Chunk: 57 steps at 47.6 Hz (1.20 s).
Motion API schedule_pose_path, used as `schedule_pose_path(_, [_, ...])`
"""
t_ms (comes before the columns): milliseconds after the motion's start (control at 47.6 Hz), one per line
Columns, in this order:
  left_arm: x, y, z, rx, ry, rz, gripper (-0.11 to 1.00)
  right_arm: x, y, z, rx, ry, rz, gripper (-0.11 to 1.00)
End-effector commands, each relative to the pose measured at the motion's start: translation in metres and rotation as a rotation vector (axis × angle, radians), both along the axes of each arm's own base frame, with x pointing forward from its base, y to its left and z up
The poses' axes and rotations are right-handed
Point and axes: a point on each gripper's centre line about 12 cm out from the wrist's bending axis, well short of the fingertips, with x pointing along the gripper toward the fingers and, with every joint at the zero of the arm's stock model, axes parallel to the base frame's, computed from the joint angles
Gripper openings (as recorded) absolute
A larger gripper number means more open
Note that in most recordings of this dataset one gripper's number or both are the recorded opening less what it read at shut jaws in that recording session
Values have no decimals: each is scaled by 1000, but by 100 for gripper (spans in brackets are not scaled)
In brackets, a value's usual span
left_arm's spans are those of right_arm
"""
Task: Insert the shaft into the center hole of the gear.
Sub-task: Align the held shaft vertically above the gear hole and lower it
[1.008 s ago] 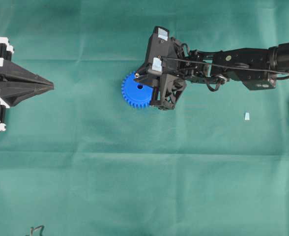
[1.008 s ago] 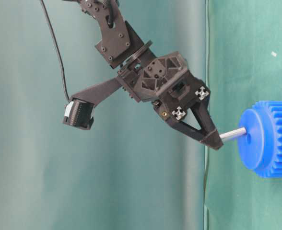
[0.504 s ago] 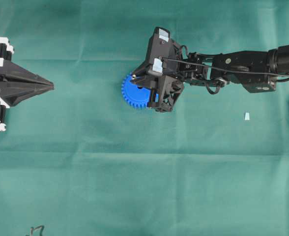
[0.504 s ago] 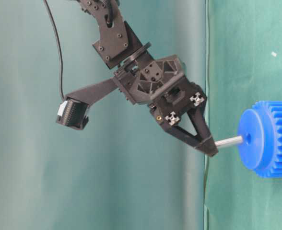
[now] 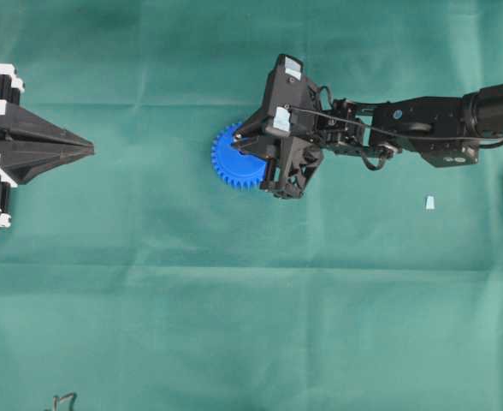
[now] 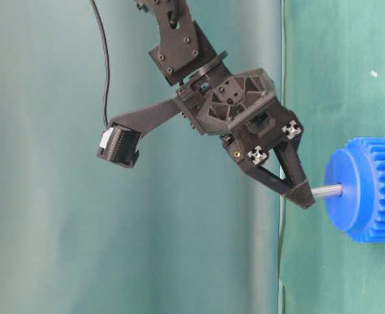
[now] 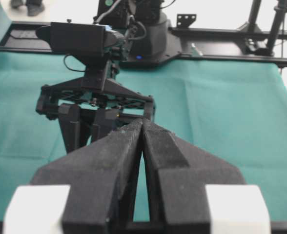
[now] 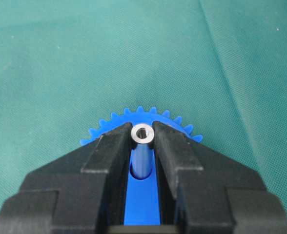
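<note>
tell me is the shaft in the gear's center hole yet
In: the shaft runs from the shut right gripper into the gear hub, its tip hidden inside.

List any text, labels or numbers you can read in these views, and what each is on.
None can be read.
Pale stickers on the right wrist camera: too small and blurred to read, if printed at all.
White patches on the left gripper and the white scrap: blank.
Gear, shaft and cloth: no markings visible.
</note>
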Motion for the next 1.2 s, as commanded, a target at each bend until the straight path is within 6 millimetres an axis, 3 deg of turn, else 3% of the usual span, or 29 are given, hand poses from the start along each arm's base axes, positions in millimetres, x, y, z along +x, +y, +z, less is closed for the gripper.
schedule_pose_path(0, [3,1,8,3,-20,7,0,3,0,12,-5,-41,-2,18])
schedule_pose_path(777, [2,2,9,3,-21,9,0,2,10,-10,11,45,22,18])
schedule_pose_path(1175, [3,2,8,3,-20,9,0,2,10,-9,10,40,24,18])
